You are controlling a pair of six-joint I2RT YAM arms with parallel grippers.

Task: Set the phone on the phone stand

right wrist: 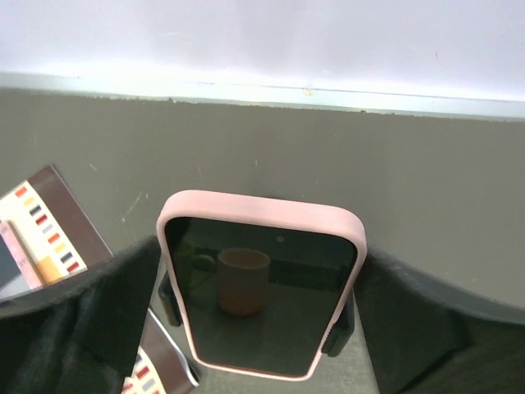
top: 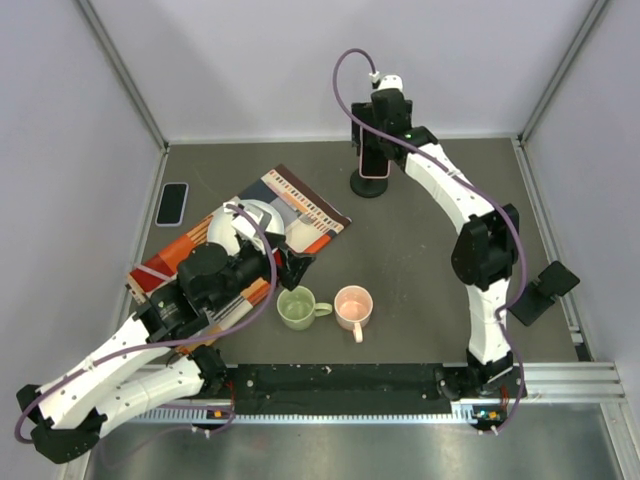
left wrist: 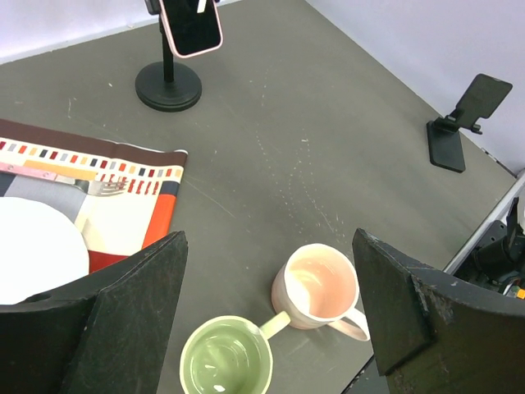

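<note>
Phone (right wrist: 261,291) on phone stand (top: 369,186), between open fingers of right gripper (right wrist: 259,263). Left gripper (left wrist: 269,246) spread above green mug (left wrist: 225,361) and pink mug (left wrist: 316,287).

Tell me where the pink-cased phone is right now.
In the top view the pink-cased phone sits far centre on the round-based stand, between the fingers of the right gripper, just beyond the placemat.

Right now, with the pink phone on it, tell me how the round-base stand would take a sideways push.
Probably top-heavy: the phone sits high on the thin pole of the stand, over a small round base, so a high push may tip it. A low push on the base would likely slide it across the table.
</note>
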